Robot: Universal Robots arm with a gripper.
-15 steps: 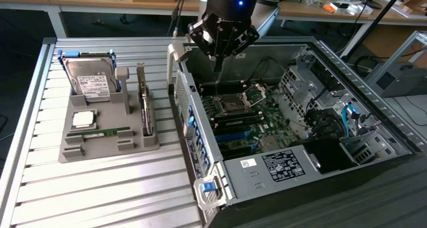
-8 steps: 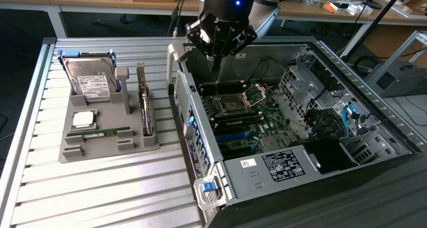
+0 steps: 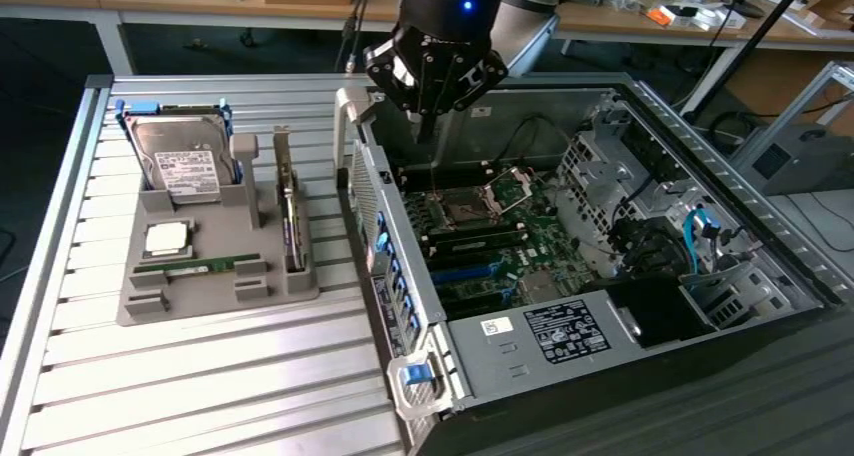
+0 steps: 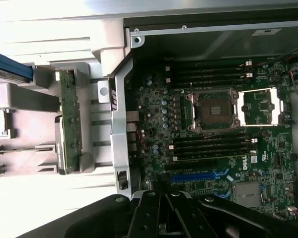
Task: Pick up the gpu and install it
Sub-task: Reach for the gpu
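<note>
Lab benches behind, slatted aluminium table (image 3: pixel 200 376) up front. Biggest item is the open PC case (image 3: pixel 561 116) lying on its side: motherboard (image 3: pixel 487 241) exposed, CPU socket (image 3: pixel 467 208) empty, blue expansion slot (image 3: pixel 461 273) vacant, PSU (image 3: pixel 567 331) at the near end. Just beside it, on the exterior view's left, is a grey parts tray (image 3: pixel 140 306) holding a hard drive (image 3: pixel 187 161), the gpu (image 3: pixel 291 226), a RAM stick (image 3: pixel 200 266) and a CPU (image 3: pixel 168 238). The gpu stands on edge in the tray slot nearest the case, not yet picked up, its long axis parallel to the case wall. The gripper (image 3: pixel 424 126) hangs over the case's far corner, fingers pressed together, holding nothing. The gpu lies to its exterior-view left, just across the case wall and nearer the camera.
</note>
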